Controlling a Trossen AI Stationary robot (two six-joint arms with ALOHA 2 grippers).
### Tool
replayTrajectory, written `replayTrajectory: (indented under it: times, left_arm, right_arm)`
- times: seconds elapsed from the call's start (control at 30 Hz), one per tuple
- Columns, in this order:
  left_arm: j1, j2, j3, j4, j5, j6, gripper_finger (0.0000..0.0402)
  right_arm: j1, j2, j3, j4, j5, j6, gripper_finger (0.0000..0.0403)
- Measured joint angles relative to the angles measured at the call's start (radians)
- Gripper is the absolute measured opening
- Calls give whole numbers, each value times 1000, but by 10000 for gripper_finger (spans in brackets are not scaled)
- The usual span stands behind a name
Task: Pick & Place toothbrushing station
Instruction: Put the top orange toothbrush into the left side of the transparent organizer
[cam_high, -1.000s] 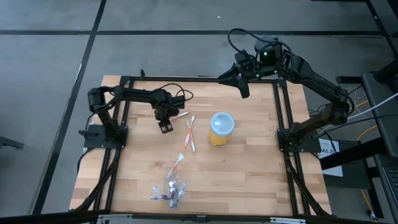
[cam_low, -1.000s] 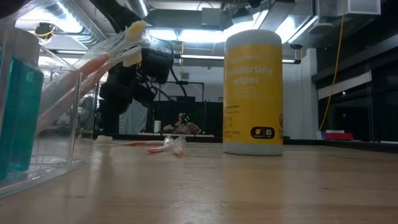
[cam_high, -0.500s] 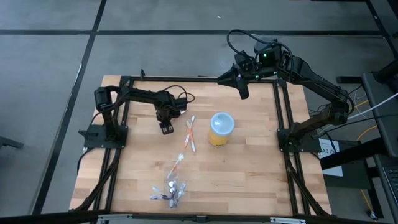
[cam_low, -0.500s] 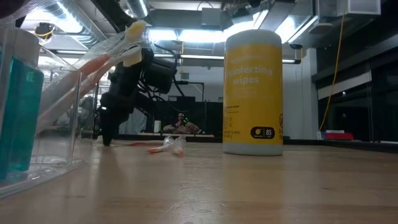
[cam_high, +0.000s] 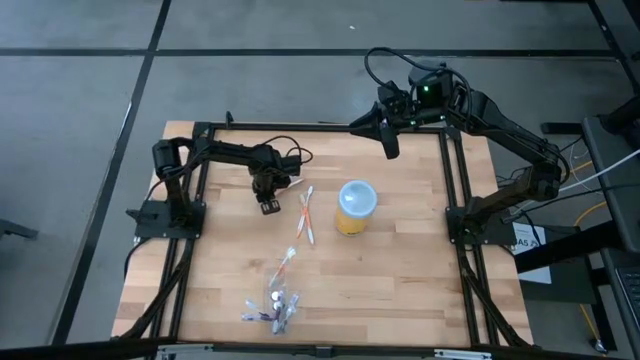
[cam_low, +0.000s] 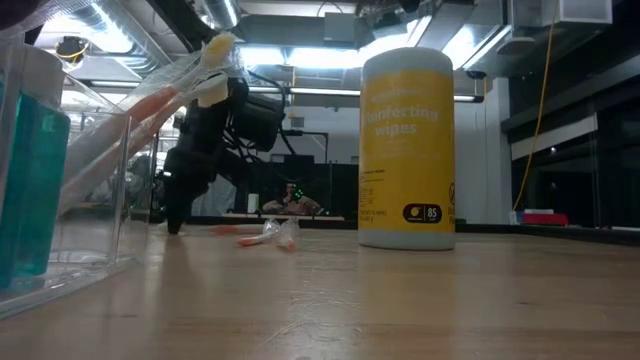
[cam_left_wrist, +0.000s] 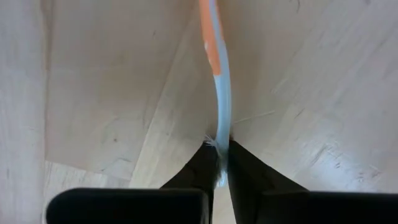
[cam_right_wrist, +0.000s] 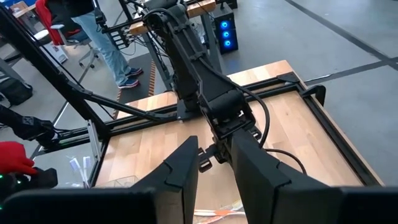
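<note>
The table (cam_high: 390, 270) is pale, matt planked wood, the pouch (cam_low: 90, 200) clear glossy plastic, the yellow tub (cam_low: 407, 150) smooth plastic, the frame rails (cam_high: 455, 180) matt black metal.

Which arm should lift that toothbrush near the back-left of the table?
Left. The left gripper is already shut on the toothbrush at table level. The right gripper hangs open above the table's back edge, away from every item.
</note>
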Motion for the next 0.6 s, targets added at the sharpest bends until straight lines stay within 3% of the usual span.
replayTrajectory:
  times: [0.37, 0.6]
  left_arm:
    - [69, -129, 43, -211, 151, 26, 17]
    - [74, -285, 117, -422, 475, 12, 16]
  right_arm:
    - [27, 0, 0, 19, 8, 0, 100]
    - [49, 0, 0, 19, 8, 0, 100]
